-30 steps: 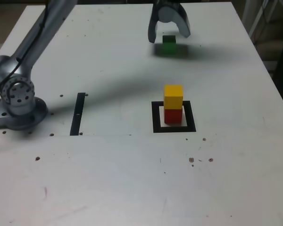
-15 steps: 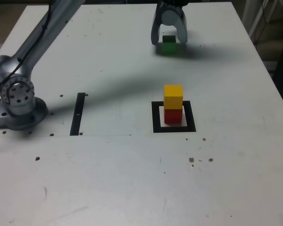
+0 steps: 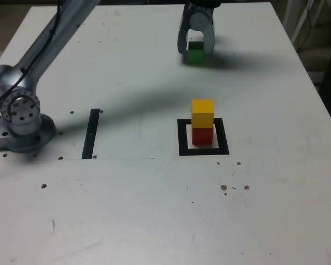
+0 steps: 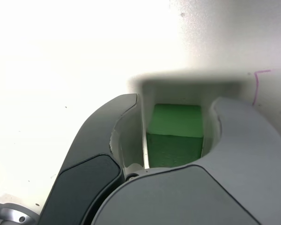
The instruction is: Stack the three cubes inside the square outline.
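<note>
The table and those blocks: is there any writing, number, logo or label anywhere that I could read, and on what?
None: no readable text shows in either view.
The green block, the yellow block and the red block have plain faces.
The black square frame and the black strip bear no lettering.
A thin purple pen stroke on the table is only a mark, not a letter.

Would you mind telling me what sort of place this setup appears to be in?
Probably a robotics lab bench: a scuffed white tabletop carries a bolted-down grey metal robot arm base, a black square outline marked as a target, and small coloured test cubes such as the yellow cube.
</note>
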{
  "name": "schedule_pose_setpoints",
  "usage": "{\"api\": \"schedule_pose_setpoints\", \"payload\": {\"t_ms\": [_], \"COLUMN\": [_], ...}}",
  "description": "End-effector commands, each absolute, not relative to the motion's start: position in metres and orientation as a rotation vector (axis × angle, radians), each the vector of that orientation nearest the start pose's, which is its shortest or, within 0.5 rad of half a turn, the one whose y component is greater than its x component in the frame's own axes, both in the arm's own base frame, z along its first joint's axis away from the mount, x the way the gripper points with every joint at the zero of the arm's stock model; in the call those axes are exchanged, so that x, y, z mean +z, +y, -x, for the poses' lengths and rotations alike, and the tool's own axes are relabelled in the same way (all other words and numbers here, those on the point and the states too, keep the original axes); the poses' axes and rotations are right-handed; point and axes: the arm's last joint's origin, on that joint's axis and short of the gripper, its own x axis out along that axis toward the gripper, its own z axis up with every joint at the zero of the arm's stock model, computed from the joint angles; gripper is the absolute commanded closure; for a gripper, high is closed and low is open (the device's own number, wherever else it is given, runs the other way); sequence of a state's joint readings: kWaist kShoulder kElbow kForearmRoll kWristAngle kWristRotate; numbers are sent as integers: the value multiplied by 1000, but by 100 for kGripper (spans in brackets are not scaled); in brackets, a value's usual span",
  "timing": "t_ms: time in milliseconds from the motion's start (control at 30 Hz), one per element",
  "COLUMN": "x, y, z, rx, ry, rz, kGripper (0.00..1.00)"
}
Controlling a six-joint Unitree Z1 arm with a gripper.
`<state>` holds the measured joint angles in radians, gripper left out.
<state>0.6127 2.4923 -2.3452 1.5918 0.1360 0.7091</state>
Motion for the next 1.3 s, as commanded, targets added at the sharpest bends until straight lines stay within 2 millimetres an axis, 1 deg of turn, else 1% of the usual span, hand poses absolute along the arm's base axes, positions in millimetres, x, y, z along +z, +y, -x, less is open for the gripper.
{"api": "schedule_pose_setpoints", "payload": {"t_ms": [0,167,267,367,467,633,900,1100,1267], "x": [219,220,224,233,247,271,307,323,327], "y": [282,282,279,272,259,228,165,124,92], "z": [-392,-392,-391,-390,-389,-388,-380,-374,-373], "rx": [-94,-94,-91,-86,-84,-89,-103,-102,-100], "ry": [1794,1792,1791,1788,1780,1765,1746,1730,1727], "rz": [-81,-78,-82,-93,-111,-151,-185,-181,-170], "kGripper": [78,78,78,78,78,78,78,78,78]}}
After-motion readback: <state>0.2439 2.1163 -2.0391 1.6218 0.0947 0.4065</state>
